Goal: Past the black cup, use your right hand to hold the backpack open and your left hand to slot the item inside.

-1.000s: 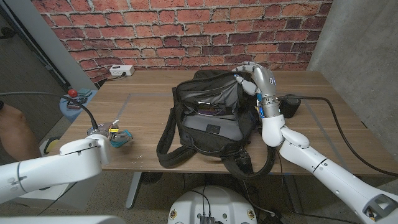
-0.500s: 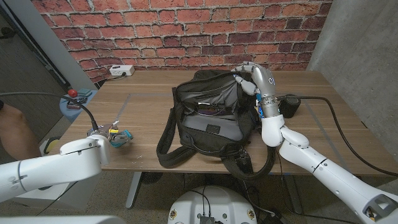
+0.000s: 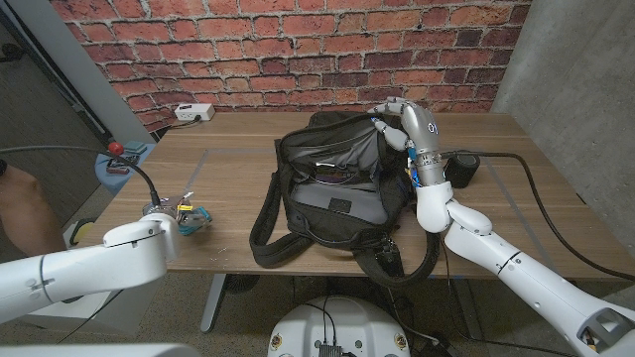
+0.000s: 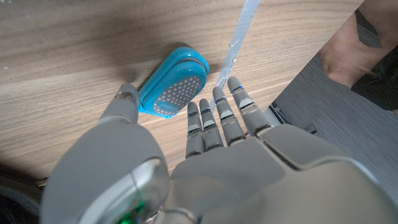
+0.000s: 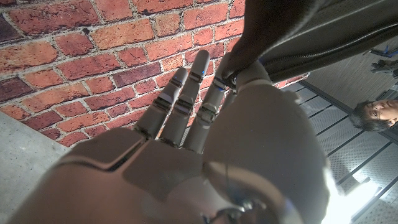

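Backpack [image 3: 332,193] rim pinched by raised right hand [image 3: 402,119]; left hand [image 4: 205,149] spread, empty, over blue item [image 4: 173,83].

Head cam looks down from above the near edge over the whole table [image 3: 238,149], facing the far brick wall [image 3: 298,50], both arms entering from the near corners. Left wrist cam sits close over the left hand [image 4: 205,155], facing the tabletop and the blue item [image 4: 173,82], which the head view also has at near left. Right wrist cam sits tight behind the right hand [image 5: 186,149] at the backpack [image 5: 298,31] rim, facing the brick wall, shared with the head view.
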`<state>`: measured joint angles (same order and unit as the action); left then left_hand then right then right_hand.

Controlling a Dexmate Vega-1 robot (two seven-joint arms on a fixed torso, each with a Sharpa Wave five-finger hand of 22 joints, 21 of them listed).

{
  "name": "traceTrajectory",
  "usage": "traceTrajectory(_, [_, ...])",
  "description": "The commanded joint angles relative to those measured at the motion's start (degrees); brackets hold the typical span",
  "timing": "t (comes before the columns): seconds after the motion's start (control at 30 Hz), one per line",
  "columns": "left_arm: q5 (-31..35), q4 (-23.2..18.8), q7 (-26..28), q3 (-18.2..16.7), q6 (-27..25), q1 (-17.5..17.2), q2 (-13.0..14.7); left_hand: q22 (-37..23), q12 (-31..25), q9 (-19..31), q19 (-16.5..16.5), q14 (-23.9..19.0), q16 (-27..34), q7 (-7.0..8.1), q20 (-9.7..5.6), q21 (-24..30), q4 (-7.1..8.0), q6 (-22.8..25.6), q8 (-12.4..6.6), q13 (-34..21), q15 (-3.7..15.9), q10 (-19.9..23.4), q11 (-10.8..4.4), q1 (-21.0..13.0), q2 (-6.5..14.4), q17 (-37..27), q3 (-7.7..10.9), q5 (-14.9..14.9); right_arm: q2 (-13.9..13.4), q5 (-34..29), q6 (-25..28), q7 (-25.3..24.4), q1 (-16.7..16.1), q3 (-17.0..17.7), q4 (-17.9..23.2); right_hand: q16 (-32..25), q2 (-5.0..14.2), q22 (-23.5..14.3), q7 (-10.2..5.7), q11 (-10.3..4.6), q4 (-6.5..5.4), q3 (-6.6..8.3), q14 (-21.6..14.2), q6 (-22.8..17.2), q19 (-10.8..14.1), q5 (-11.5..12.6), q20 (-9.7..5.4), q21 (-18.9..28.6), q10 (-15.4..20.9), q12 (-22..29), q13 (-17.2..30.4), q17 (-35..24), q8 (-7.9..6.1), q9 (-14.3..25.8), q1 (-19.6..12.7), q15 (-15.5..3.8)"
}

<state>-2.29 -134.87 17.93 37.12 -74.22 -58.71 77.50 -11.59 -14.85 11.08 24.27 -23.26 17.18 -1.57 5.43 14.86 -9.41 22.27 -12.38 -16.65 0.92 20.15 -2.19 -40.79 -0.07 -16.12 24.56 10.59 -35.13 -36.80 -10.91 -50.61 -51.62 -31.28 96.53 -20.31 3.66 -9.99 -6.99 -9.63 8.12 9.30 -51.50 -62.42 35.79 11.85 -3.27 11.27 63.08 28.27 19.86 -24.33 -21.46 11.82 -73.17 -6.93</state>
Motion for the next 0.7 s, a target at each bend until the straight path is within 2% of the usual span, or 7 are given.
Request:
traceTrajectory(0.03, [5.74, 2.07, -2.55, 6.03, -0.07, 4.42, -2.34, -0.21, -0.91, 0.15, 1.11, -1.32, 0.65, -0.17, 0.0, 0.69, -0.53, 1.63, -0.77, -0.5, 0.12, 1.42, -0.2, -1.82, 0.17, -0.26, 0.22, 0.21, 0.22, 0.31, 0.5, -0.25, -0.05, 0.15, -0.21, 0.05, 0.91, -0.11, -0.06, -0.31, 0.05, -0.15, -0.61, -0.6, 0.2, 0.42, -7.16, 0.49, 0.5, 0.0, 0.2, -0.2, -0.15, 0.29, -0.73, -6.87])
traceTrajectory(0.27, [8.73, 3.09, -2.65, 8.01, -0.55, 5.39, -3.92, -0.23, -2.1, 0.28, 2.19, -3.33, 1.65, 0.34, -0.35, 1.09, -1.12, 3.45, -0.98, -1.26, 0.75, 3.03, -0.61, -5.11, -0.08, -0.37, 0.77, 0.39, 0.31, 0.63, 0.61, -0.31, -0.12, 0.18, -0.33, 0.14, 0.96, -0.11, 0.05, -0.25, 0.03, -0.24, -0.65, -0.61, 0.19, 0.43, -7.19, 0.48, 0.51, -0.04, 0.23, -0.27, -0.12, 0.3, -0.75, -6.86])
traceTrajectory(0.37, [9.34, 3.26, -2.14, 7.92, -0.06, 4.9, -4.13, -0.26, -3.16, 0.37, 3.34, -4.68, 2.46, 0.63, -0.69, 1.54, -0.88, 5.51, -1.4, -1.81, 1.22, 4.59, -1.33, -6.46, -0.4, -0.64, 0.62, 0.35, 0.31, 0.63, 0.81, -0.25, -0.13, 0.17, -0.29, 0.19, 0.99, -0.11, 0.07, -0.28, 0.02, -0.26, -0.65, -0.58, 0.22, 0.43, -7.16, 0.49, 0.53, -0.06, 0.22, -0.27, -0.1, 0.3, -0.75, -6.87])
traceTrajectory(0.43, [9.63, 3.34, -1.0, 7.28, -0.38, 4.11, -4.7, -0.29, -4.14, 0.43, 3.7, -5.71, 3.09, 1.44, -0.68, 1.7, -0.6, 7.24, -1.79, -2.22, 1.65, 6.25, -2.57, -7.11, -0.45, -0.88, 0.43, 0.36, 0.34, 0.68, 0.87, -0.25, -0.09, 0.18, -0.32, 0.22, 1.01, -0.11, 0.08, -0.22, 0.02, -0.27, -0.64, -0.57, 0.2, 0.43, -7.17, 0.49, 0.51, -0.11, 0.18, -0.27, -0.09, 0.3, -0.76, -6.87])
traceTrajectory(0.53, [9.54, 3.06, 0.12, 6.09, -0.9, 3.02, -5.06, -0.33, -5.61, 0.51, 4.28, -6.57, 3.46, 2.25, -0.83, 1.97, -0.47, 10.55, -2.63, -2.77, 2.06, 8.77, -3.34, -8.06, -0.81, -0.97, 0.2, 0.45, 0.42, 0.73, 0.96, -0.29, 0.0, 0.15, -0.42, 0.27, 1.04, -0.11, 0.1, -0.22, 0.0, -0.31, -0.66, -0.53, 0.2, 0.42, -7.15, 0.49, 0.5, -0.13, 0.19, -0.28, -0.06, 0.3, -0.76, -6.87])
traceTrajectory(0.67, [9.5, 2.76, 0.22, 5.66, -1.2, 2.57, -4.81, -0.38, -7.72, 0.62, 4.67, -8.23, 2.96, 3.01, -0.6, 2.29, -0.02, 14.77, -3.63, -3.41, 1.31, 12.61, -4.71, -8.45, -1.23, -0.27, 0.47, 0.72, 0.62, 0.77, 0.83, -0.38, 0.32, -0.06, -0.85, 0.3, 1.05, -0.11, 0.1, -0.29, -0.01, -0.37, -0.7, -0.56, 0.22, 0.41, -7.16, 0.49, 0.57, -0.15, 0.18, -0.34, -0.05, 0.31, -0.76, -6.87])
traceTrajectory(0.7, [9.73, 2.75, 0.15, 5.93, -1.48, 2.76, -4.83, -0.39, -7.89, 0.63, 4.73, -8.35, 2.8, 3.32, -0.5, 2.34, -0.02, 15.45, -3.81, -3.5, 1.18, 12.86, -4.57, -8.49, -1.43, -0.13, 0.46, 0.74, 0.68, 0.76, 0.76, -0.45, 0.41, -0.12, -0.99, 0.31, 1.03, -0.11, 0.08, -0.26, 0.0, -0.39, -0.71, -0.58, 0.22, 0.41, -7.17, 0.49, 0.55, -0.15, 0.21, -0.37, -0.05, 0.31, -0.77, -6.87])
